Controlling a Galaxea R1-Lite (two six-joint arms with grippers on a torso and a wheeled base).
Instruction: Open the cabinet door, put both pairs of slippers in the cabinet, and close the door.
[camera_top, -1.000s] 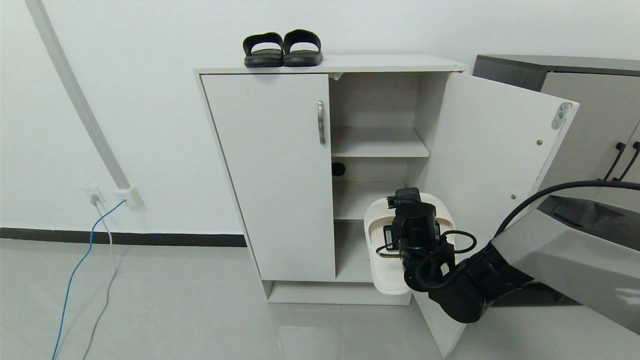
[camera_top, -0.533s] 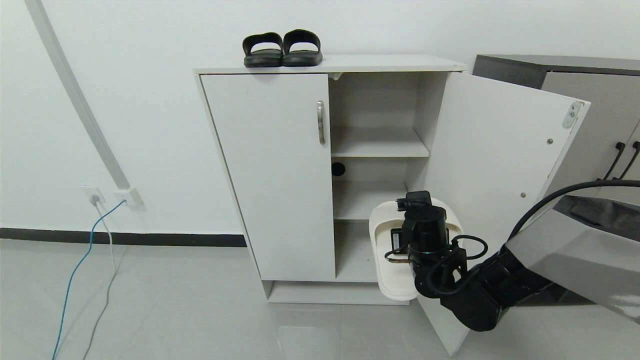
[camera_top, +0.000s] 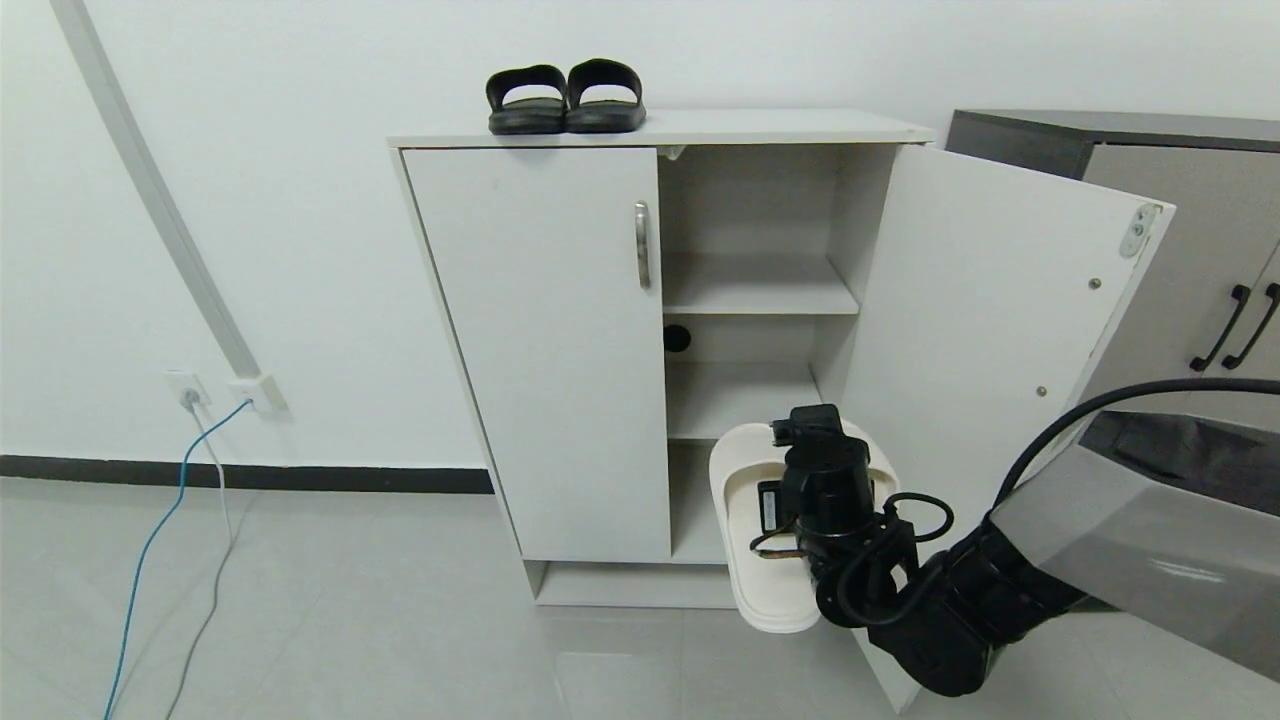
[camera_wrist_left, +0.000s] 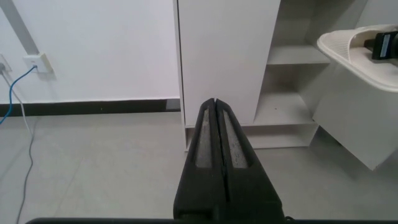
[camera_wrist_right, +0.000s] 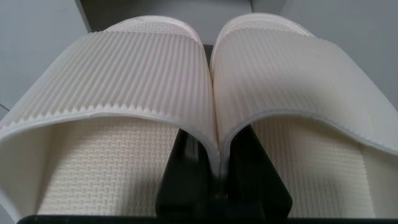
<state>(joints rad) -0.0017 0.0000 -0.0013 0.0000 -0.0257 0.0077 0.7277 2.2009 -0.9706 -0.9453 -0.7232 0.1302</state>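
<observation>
The white cabinet (camera_top: 540, 340) stands against the wall with its right door (camera_top: 980, 330) swung open and its left door shut. A pair of black slippers (camera_top: 565, 97) rests on its top. My right gripper (camera_top: 775, 515) is shut on the pair of white slippers (camera_top: 745, 545), holding them in the air in front of the cabinet's lower compartment. In the right wrist view the white slippers (camera_wrist_right: 205, 112) sit side by side, their inner straps pinched together by the right gripper (camera_wrist_right: 217, 168). My left gripper (camera_wrist_left: 215, 124) is shut on nothing, low over the floor facing the cabinet (camera_wrist_left: 230, 56).
Bare shelves (camera_top: 755, 290) show inside the open right half. A grey cupboard (camera_top: 1180, 240) stands just right of the open door. Wall sockets (camera_top: 230, 390) with a blue cable (camera_top: 150, 540) are at the left. Open tiled floor lies in front.
My right gripper with the white slippers has shifted left and slightly down from half a second ago. The open door's edge has swung slightly.
</observation>
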